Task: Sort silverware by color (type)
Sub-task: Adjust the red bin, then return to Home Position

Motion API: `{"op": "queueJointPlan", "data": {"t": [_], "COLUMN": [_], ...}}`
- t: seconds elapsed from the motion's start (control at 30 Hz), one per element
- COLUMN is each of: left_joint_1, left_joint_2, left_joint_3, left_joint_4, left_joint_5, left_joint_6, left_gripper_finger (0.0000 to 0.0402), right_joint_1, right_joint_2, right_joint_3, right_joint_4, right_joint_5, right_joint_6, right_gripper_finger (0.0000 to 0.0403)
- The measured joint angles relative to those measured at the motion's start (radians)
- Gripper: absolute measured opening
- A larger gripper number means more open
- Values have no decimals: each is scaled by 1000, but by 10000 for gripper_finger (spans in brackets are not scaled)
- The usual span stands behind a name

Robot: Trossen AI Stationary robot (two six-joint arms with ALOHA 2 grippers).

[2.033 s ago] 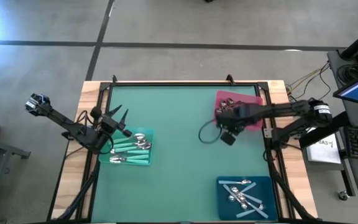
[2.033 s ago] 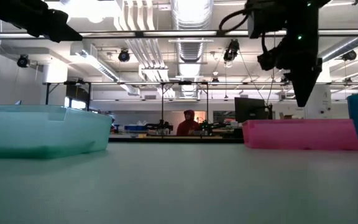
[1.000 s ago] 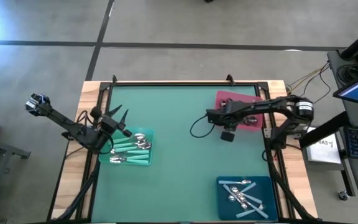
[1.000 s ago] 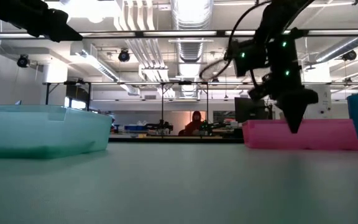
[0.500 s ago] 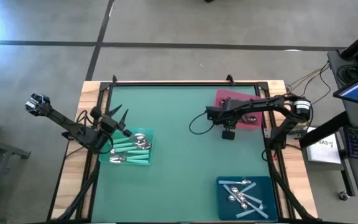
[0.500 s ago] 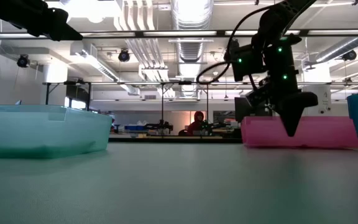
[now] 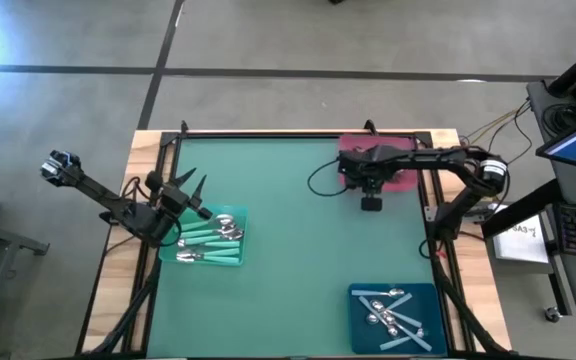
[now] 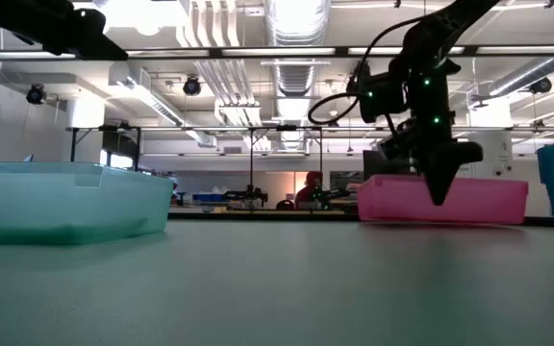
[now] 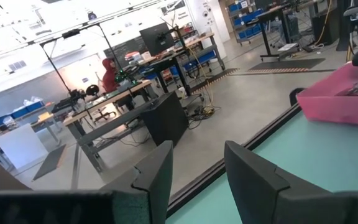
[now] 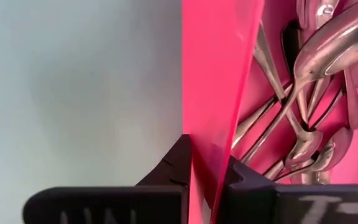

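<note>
Pink tray [image 8: 469, 200] slid left since 0.5 s ago.
R gripper [image 10: 207, 171] pinches its wall; L gripper [image 9: 194, 171] jaws apart, empty, by teal spoons [image 7: 208, 240].

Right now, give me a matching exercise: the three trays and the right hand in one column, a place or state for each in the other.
Things:
1. teal tray
2. pink tray
3. dark blue tray
4. right hand

Places or states:
A. near right corner of the table
B. clamped on the rim of a tray
C. under the left hand, holding green-handled spoons
D. far right, holding all-metal spoons

Pairs: 1-C, 2-D, 3-A, 4-B
</note>
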Motion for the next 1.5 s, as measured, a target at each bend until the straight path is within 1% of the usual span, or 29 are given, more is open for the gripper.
{"op": "queueJointPlan", "data": {"t": [0.23,0.4,0.47,0.53,0.63,0.77,0.83,0.97,1.03,1.1,1.13,1.23,1.27,1.3,1.37,1.43,1.5], "left_joint_1": [0,0,0,0,0,0,0,0,0,-1,-1,-2,-2,-4,-17,-53,-106], "left_joint_2": [0,0,0,0,0,0,0,0,0,0,0,0,2,6,4,-16,-42], "left_joint_3": [0,0,0,0,0,0,0,0,0,0,0,0,0,0,0,0,0], "left_joint_4": [4,4,4,4,4,4,4,4,4,4,-1,-39,-46,-47,-60,-80,-108], "left_joint_5": [0,0,0,0,0,0,0,6,22,71,120,321,367,378,344,331,332], "left_joint_6": [0,0,0,0,0,0,0,-25,-60,-110,-135,-230,-272,-311,-358,-360,-359], "left_gripper_finger": [130,130,130,130,130,130,130,130,130,130,130,130,130,130,130,130,130], "right_joint_1": [-70,-73,-72,-72,-72,-72,-72,-72,-71,-66,-61,-41,-37,-34,-32,-28,-21], "right_joint_2": [0,0,0,0,0,0,-2,-10,-16,-28,-37,-74,-88,-103,-131,-170,-226], "right_joint_3": [0,0,0,0,0,4,6,8,8,8,8,8,9,15,45,79,92], "right_joint_4": [-7,-7,-7,-7,-21,-93,-121,-119,-112,-113,-114,-115,-116,-128,-181,-235,-237], "right_joint_5": [-7,-9,-28,-41,-44,-51,-53,-52,-52,-52,-52,-51,-52,-53,-52,-58,-60], "right_joint_6": [-13,-71,-82,-74,-12,73,97,106,110,132,155,222,242,264,313,364,391], "right_gripper_finger": [8,8,8,8,10,29,47,88,107,125,133,152,156,159,163,164,163]}}
